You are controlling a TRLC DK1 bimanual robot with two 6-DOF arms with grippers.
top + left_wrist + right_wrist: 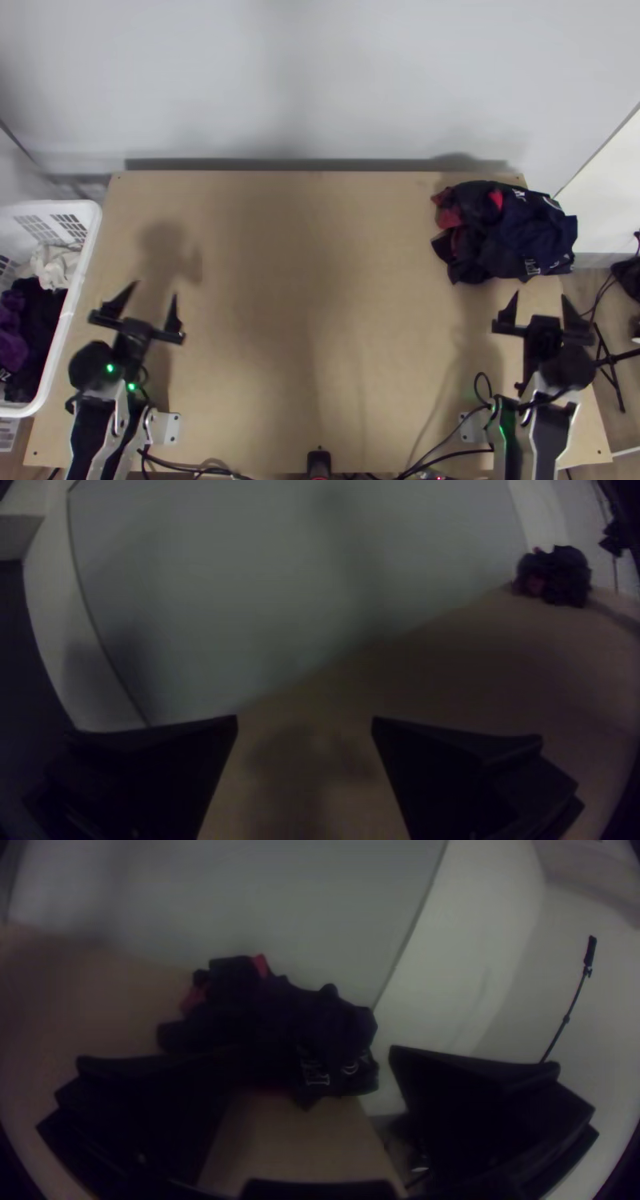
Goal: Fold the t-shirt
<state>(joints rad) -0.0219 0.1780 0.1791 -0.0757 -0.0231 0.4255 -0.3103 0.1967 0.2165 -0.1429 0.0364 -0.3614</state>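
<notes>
Dark navy and black cloth with red patches (508, 232) lies bunched in a heap at the table's far right corner; whether it is one garment or more I cannot tell. My left gripper (146, 304) stands open over the table's left side, far from the heap. Nearer the heap, on its near side, my right gripper (541, 308) is open and holds nothing. In the left wrist view, my left gripper (305, 721) has a wide gap, with the cloth heap (557, 575) far off. The right wrist view has my right gripper (313, 1053) apart, the dark cloth (280, 1023) beyond it.
A white basket (90, 264) with purple, black and white cloth stands at the table's left edge. Bare wood (312, 304) spans the middle of the table (320, 240). Cables (436, 452) run along the near edge, and a wall (320, 80) rises behind the far edge.
</notes>
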